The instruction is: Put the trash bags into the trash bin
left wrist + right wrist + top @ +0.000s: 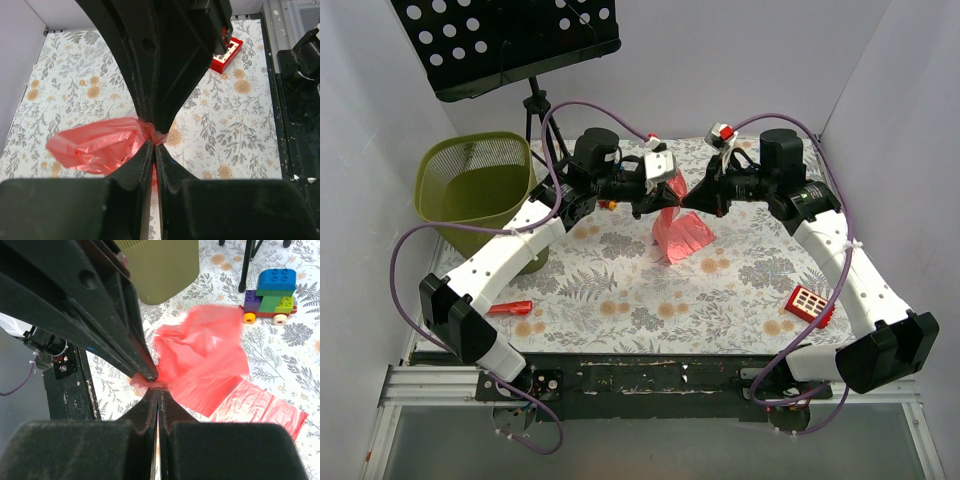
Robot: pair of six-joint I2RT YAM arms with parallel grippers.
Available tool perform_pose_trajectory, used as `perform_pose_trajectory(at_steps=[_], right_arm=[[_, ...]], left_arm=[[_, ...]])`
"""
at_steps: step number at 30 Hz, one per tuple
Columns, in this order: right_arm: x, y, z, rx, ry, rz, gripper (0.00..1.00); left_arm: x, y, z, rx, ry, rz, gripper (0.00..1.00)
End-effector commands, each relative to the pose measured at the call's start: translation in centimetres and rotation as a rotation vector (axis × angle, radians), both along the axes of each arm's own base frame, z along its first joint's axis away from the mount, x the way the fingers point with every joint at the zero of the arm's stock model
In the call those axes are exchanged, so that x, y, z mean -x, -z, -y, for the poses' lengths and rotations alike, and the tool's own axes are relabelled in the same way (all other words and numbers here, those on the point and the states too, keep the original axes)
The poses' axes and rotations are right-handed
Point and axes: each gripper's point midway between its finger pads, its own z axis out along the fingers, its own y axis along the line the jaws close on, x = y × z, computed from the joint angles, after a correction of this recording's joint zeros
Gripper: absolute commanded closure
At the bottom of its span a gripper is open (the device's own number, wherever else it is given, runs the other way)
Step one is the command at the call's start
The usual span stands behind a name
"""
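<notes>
Top view: the left claw (658, 203) and right claw (694, 198) meet mid-table, probably to spread the bag (682, 233) hanging below them; the bin (448, 205) stands well apart.

Left wrist: its jaws pinch the bag's bunched neck.

Right wrist: its jaws pinch an edge, and the rest of the bag (261, 408) shows beyond.

The trash bin (475, 185) stands at the far left of the desk (650, 300), with a music stand (510, 40) behind it. Mid-desk, the left gripper (658, 207) and right gripper (692, 200) meet on a trash bag (95, 145). A block (810, 303) lies at the near right.
</notes>
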Motion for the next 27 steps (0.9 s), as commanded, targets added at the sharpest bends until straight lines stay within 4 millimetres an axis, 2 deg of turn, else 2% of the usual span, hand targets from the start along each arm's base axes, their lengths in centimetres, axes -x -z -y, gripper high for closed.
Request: perform_pose_trajectory(at_steps=[1, 9, 18, 27], right_arm=[[0.4, -0.5, 0.2, -0.002, -0.008, 0.039, 0.99], [-0.8, 0.1, 0.6, -0.009, 0.08, -0.012, 0.99], [-4.5, 1.0, 3.2, -0.053, 0.284, -0.188, 0.99], [-3.7, 0.9, 2.9, -0.067, 0.221, -0.186, 0.99]], left_arm=[[1.0, -1.5, 0.3, 0.026, 0.067, 0.009, 0.98], [0.7, -1.6, -0.6, 0.039, 0.016, 0.03, 1.0], [-0.1, -0.7, -2.1, 0.046, -0.103, 0.094, 1.0], [-0.3, -0.3, -2.4, 0.056, -0.134, 0.097, 1.0]])
